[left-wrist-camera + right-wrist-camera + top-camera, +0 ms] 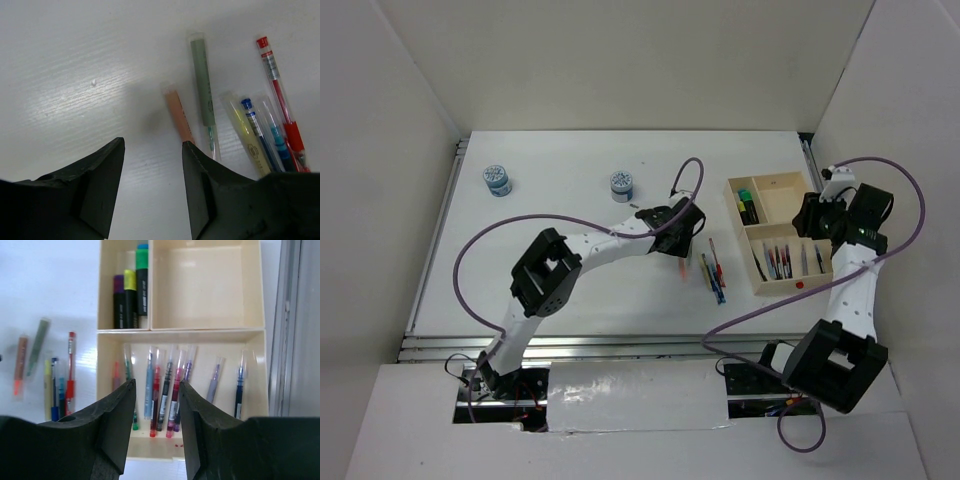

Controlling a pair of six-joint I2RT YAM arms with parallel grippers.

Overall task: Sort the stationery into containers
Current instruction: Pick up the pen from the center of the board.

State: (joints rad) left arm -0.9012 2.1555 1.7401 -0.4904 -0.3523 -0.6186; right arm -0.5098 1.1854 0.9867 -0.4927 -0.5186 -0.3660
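White left arm point(600, 243) elbow-bent, white right arm point(853, 290) reaching forward; black two-finger left gripper point(152, 145) and right gripper point(156, 385) point down, jaws parted, empty.

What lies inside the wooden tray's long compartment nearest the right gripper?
Thin pens, blue, red, pink and purple, lie side by side in the tray. The right gripper covers some lower ends.

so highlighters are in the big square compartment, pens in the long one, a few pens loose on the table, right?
Not quite. The right wrist view shows the highlighters in the narrow compartment beside the big square compartment, which holds nothing. The pens are in the long compartment, and a few loose pens lie on the table.
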